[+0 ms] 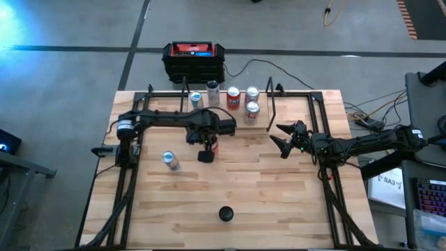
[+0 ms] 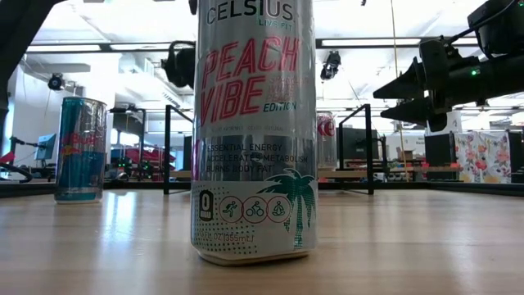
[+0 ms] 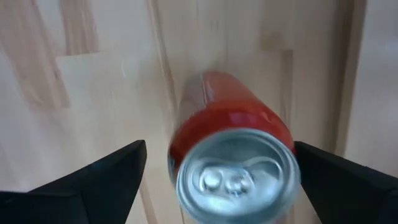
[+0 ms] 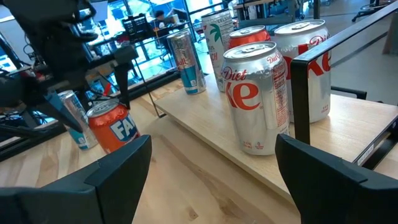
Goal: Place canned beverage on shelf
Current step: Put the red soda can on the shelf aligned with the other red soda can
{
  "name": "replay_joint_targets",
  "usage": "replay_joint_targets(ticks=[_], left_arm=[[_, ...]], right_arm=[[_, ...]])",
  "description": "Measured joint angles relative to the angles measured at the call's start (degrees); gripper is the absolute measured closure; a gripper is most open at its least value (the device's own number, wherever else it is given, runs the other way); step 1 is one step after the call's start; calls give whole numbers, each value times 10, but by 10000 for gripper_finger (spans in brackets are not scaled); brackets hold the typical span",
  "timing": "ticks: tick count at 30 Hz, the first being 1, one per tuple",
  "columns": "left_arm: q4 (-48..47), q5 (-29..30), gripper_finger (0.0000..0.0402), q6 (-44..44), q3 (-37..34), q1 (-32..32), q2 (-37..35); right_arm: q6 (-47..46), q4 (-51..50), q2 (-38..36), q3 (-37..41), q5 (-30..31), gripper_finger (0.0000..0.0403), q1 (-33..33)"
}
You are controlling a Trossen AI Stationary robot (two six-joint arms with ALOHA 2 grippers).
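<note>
Five cans (image 1: 233, 97) on shelf (image 1: 226, 111) at table's (image 1: 279, 188) back; three cans (image 1: 169, 160) in front, w/ left gripper (image 1: 208, 148) over one.

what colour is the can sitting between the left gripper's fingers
Orange-red body with a silver top; the can between the open left gripper shows best in the left wrist view.

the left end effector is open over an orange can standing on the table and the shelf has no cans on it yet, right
Not quite: the shelf already holds several cans, including two Diet Coke cans, as the right wrist view shows. The rest holds: the left end effector is open around the orange can standing on the table.
</note>
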State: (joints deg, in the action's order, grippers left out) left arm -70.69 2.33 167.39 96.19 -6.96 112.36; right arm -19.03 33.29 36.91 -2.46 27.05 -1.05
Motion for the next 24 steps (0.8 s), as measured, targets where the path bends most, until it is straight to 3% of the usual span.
replay_joint_targets(ticks=[12,21,24], left_arm=[[28,-3,35,26,-23,0,0],[33,13,112,-7,-37,0,-1],[34,13,117,-25,-38,0,-1]], right_arm=[[0,0,0,0,0,76,0],[0,0,0,0,0,76,0],[0,0,0,0,0,76,0]])
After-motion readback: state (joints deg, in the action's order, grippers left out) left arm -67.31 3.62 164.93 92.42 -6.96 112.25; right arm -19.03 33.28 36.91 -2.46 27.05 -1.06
